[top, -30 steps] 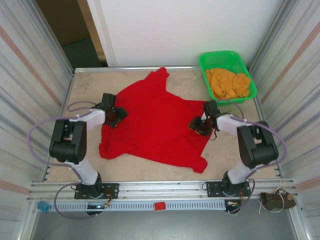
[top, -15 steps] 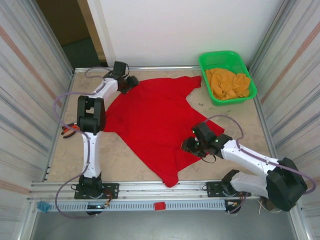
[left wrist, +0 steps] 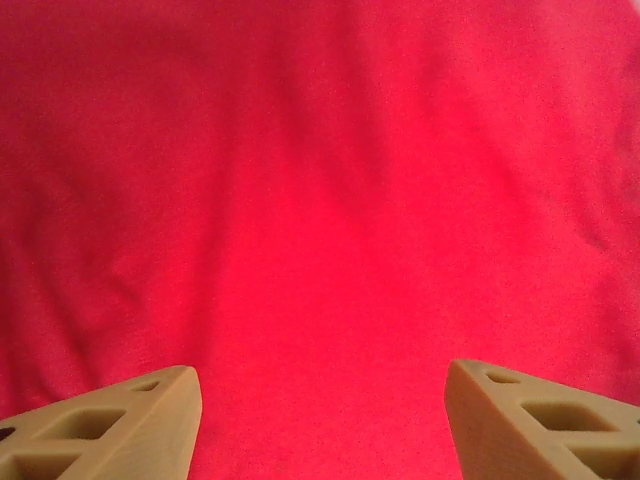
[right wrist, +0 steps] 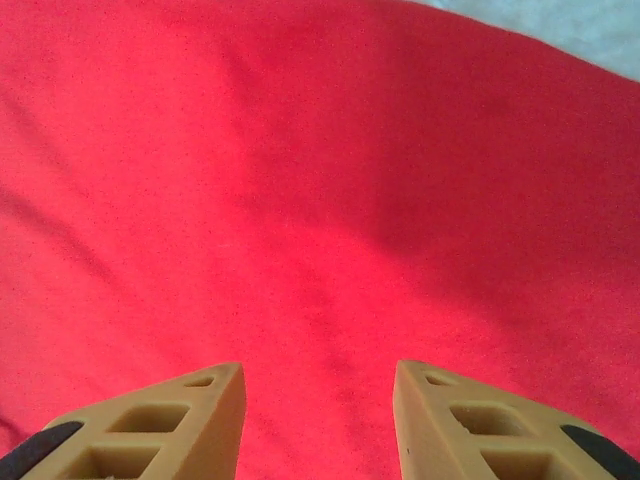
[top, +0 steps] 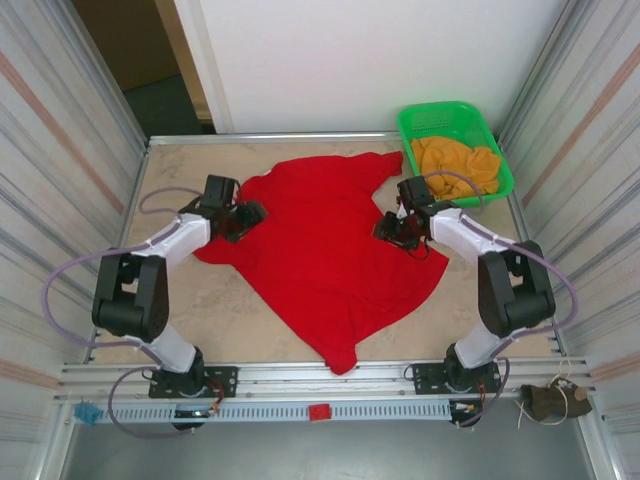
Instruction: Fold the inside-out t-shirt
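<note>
The inside-out t-shirt is bright red and lies spread out, slightly rumpled, across the middle of the table, with one corner pointing toward the front edge. My left gripper hovers over its left side. In the left wrist view the left gripper is open, with plain red fabric under its wide-apart fingers. My right gripper is over the shirt's right edge. The right wrist view shows the right gripper open as well, with red cloth below and nothing pinched.
A green basket holding an orange-yellow cloth stands at the back right corner. Metal walls close in both sides of the table, and a rail runs along the front edge. Bare tabletop lies at the front left.
The left gripper has come back from the far left corner to the shirt's left side. The right gripper has moved from the front of the shirt up to its right edge.
</note>
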{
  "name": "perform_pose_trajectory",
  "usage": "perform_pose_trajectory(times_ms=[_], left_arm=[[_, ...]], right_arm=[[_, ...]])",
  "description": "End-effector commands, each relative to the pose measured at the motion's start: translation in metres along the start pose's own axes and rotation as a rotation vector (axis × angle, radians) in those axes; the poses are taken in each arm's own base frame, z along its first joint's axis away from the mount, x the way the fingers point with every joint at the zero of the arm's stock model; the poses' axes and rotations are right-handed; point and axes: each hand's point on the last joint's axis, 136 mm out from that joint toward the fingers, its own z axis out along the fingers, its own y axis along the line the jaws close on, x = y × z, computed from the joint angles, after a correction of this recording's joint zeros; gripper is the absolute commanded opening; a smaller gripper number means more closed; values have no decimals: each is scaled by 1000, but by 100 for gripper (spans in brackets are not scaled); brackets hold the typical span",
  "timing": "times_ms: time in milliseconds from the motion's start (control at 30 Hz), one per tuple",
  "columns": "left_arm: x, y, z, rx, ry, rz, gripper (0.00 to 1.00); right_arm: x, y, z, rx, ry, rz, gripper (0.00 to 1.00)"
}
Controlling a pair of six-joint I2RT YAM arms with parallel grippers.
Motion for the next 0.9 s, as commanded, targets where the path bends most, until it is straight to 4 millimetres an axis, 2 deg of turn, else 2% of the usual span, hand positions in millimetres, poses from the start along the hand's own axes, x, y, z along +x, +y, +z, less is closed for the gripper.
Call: perform_pose_trajectory(times_ms=[0, 100, 200, 300, 333, 367, 467, 600, 667, 733, 800, 867], left_arm=[[-13, 13, 20, -33, -23, -50, 65], [-26, 19, 38, -77, -4, -33, 65], [-48, 23, 56, -122, 2, -24, 65], [-74, 19, 76, -131, 5, -20, 64], [-87, 12, 80, -125, -4, -10, 64], [-92, 12, 93, -134, 12, -8, 63], [-121, -9, 113, -124, 13, 15, 63], [-156, -35, 130, -101, -10, 49, 62], [-174, -48, 132, -94, -26, 70, 62], [-191, -66, 127, -52, -43, 100, 62], [-199, -81, 115, -8, -53, 121, 62], [-198, -95, 96, 26, -61, 164, 62]], right_arm=[[17, -15, 13, -1, 73, -37, 41], [36, -30, 21, 16, 104, -6, 40], [60, -39, 23, 21, 125, 30, 39], [83, -45, 22, 27, 127, 74, 39], [91, -42, 22, 19, 127, 88, 38], [100, -41, 23, 19, 128, 101, 38], [124, -25, 24, 13, 118, 117, 39], [148, 20, 25, -35, 116, 73, 39], [152, 42, 22, -49, 109, 27, 39], [148, 64, 18, -65, 105, -24, 39], [131, 78, 10, -69, 75, -70, 40], [103, 91, -2, -86, 36, -108, 41]])
